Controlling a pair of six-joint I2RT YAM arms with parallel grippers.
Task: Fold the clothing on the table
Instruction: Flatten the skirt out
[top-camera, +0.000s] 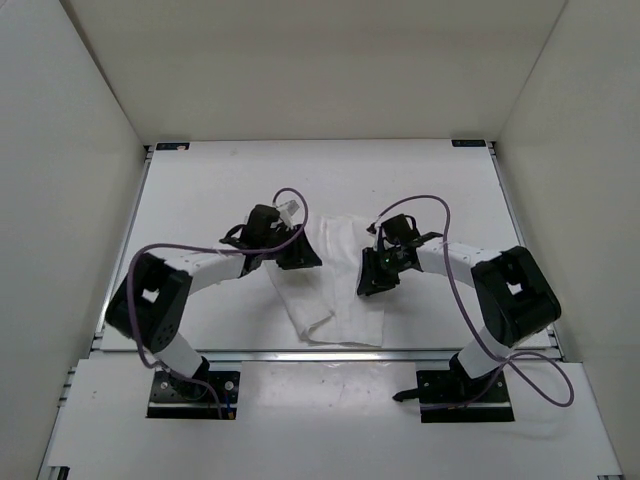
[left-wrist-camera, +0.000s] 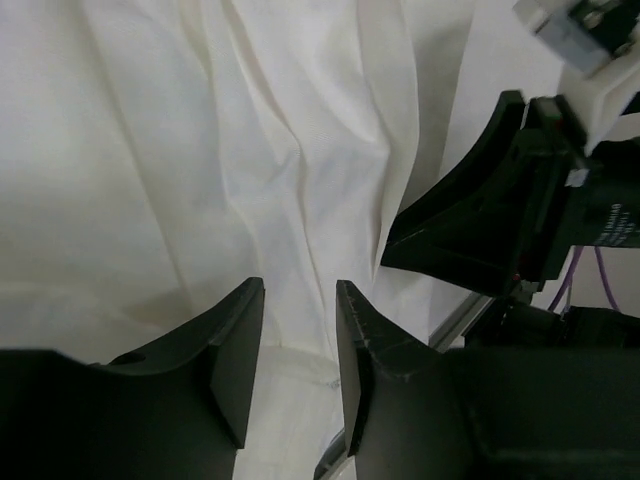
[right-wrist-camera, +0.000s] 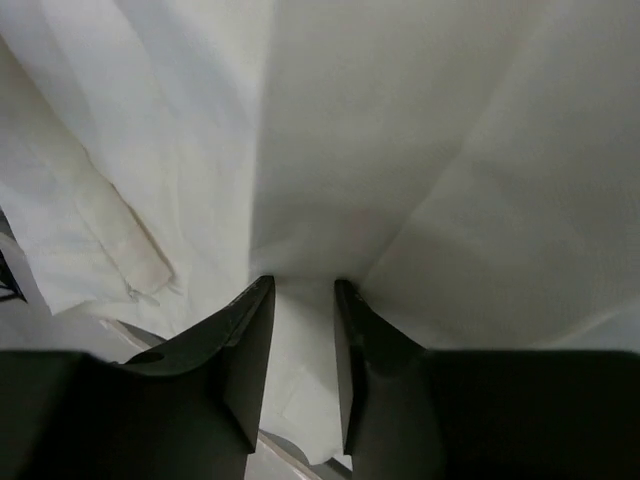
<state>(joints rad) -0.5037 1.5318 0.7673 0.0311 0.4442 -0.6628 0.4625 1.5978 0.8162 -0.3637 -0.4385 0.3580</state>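
The white clothing (top-camera: 340, 310) lies rumpled at the middle of the tabletop (top-camera: 200, 180), reaching toward its near edge, with the left tool (left-wrist-camera: 298, 310) part open above it and the right tool (right-wrist-camera: 303, 300) closing on a pinch of it, probably to fold it.

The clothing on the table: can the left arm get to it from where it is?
Yes, it looks so. The left gripper hovers just above the clothing, its fingers part open, nothing in the way. The right gripper pinches the same cloth close by, but does not block it.
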